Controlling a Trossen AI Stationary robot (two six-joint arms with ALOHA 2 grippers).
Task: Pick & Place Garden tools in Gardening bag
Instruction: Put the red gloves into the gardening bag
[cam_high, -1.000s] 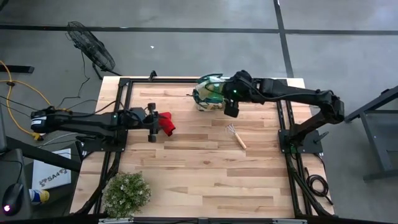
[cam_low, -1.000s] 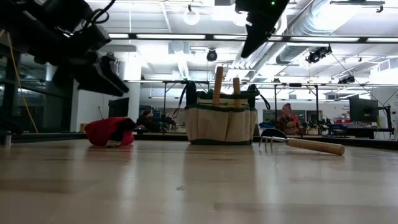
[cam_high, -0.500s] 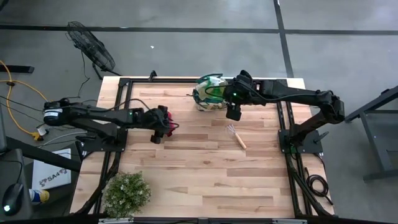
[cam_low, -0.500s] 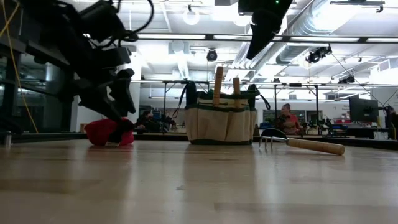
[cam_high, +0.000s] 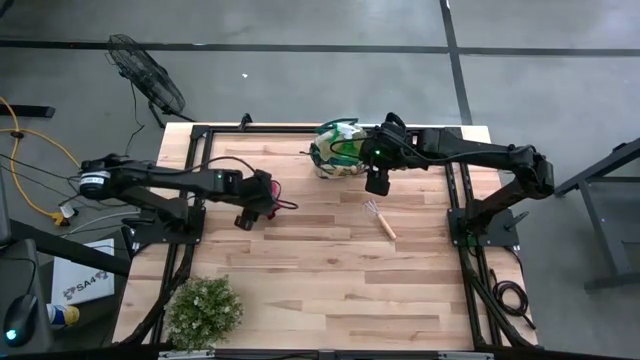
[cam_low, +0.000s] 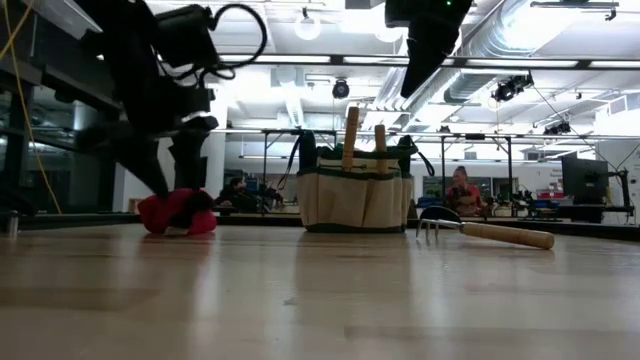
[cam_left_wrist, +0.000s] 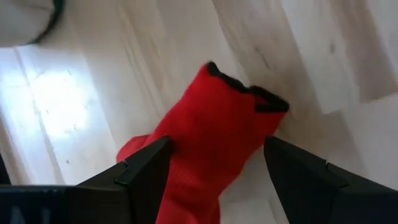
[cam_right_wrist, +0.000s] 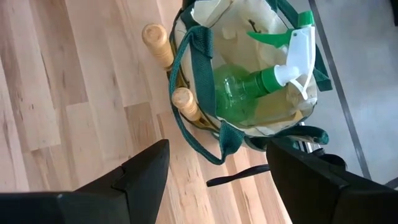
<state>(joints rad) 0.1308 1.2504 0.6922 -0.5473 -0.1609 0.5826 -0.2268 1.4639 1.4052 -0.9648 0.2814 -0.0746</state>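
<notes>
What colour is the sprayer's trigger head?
White with a green trigger; right wrist view shows it best.

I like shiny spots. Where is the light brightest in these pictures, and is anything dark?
Low view: ceiling lamps glare white, so the left gripper looks dark against them. Left wrist view: a bright patch shines on the table beside the red glove. High view: even light, soft shadows.

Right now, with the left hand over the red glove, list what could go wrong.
1. The left hand is open astride the red glove, which lies angled between its fingers; closing may pinch one edge and twist it.
2. The gardening bag already holds the sprayer and two wooden handles, so the glove could snag.
3. The right hand beside the bag may crowd the drop.
</notes>
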